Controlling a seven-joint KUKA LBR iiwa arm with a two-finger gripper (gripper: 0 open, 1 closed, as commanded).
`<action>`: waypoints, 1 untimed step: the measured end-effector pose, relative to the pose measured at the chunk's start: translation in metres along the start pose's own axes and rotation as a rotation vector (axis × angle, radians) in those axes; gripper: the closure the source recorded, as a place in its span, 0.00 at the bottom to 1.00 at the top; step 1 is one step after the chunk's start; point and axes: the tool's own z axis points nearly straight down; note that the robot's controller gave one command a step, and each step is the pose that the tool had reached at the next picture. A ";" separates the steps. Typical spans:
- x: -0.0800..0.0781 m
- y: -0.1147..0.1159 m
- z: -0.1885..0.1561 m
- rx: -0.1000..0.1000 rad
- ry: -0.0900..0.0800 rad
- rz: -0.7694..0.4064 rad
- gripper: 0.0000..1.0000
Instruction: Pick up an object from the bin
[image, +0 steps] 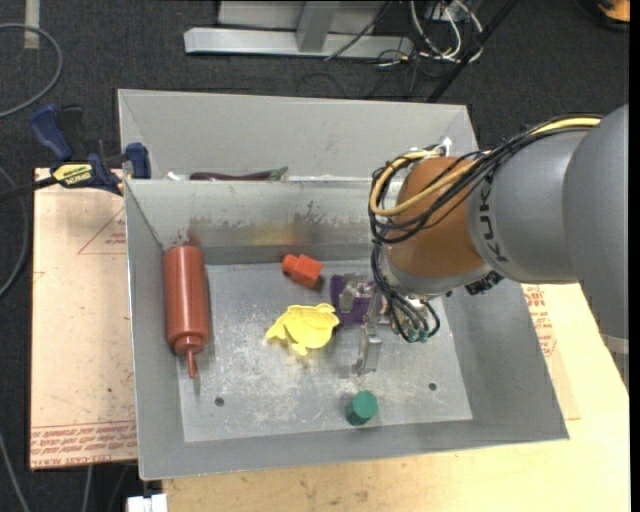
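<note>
gripper (368, 352) (how far open, i can't tell) hangs mid bin (250, 395) beside the yellow crumpled thing (303, 328), probably soft and light, best pinched at a raised fold.

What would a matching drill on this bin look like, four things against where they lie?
1 red squeeze bottle
2 orange block
3 yellow crumpled thing
4 green round piece

Places in the bin:
A near the front wall
B along the left wall
C mid-floor
D by the back wall

Pairs: 1-B, 2-D, 3-C, 4-A
</note>
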 end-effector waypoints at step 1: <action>-0.018 0.035 0.015 0.000 -0.004 -0.024 0.00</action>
